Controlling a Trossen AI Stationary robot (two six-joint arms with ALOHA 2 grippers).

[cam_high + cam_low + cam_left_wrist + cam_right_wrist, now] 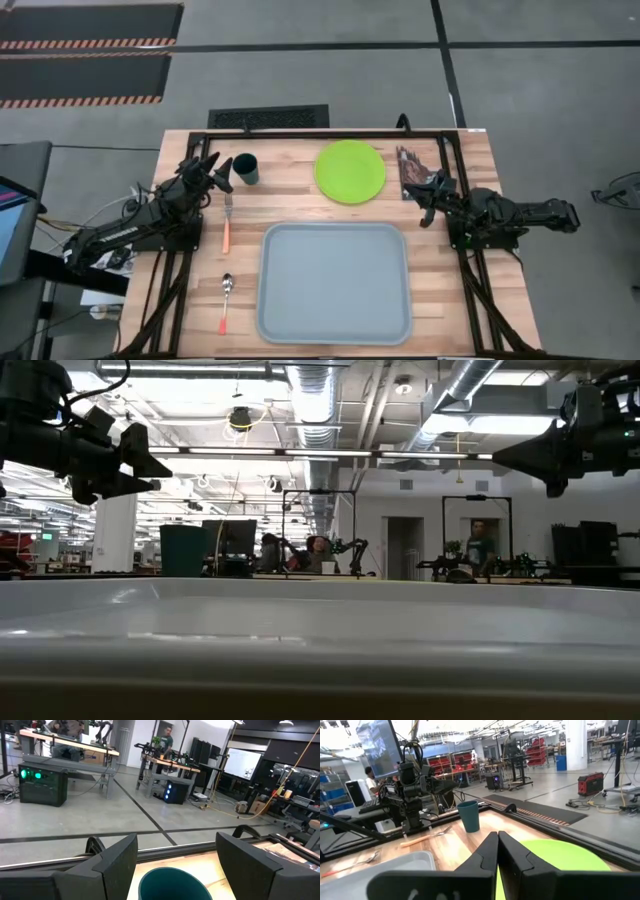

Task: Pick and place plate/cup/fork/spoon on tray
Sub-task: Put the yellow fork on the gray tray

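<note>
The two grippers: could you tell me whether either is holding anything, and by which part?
Nothing is held. The left gripper hangs open beside the cup without touching it; the right gripper, shut and empty, is near the plate.

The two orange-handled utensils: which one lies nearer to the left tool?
The fork, recognisable by its tines, lies just below the left tool, beside the cup. The spoon, with its oval bowl, lies farther away.

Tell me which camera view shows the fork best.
The high view: the fork lies whole on the table left of the tray. The right wrist view shows it small and far off; the low and left wrist views miss it.
</note>
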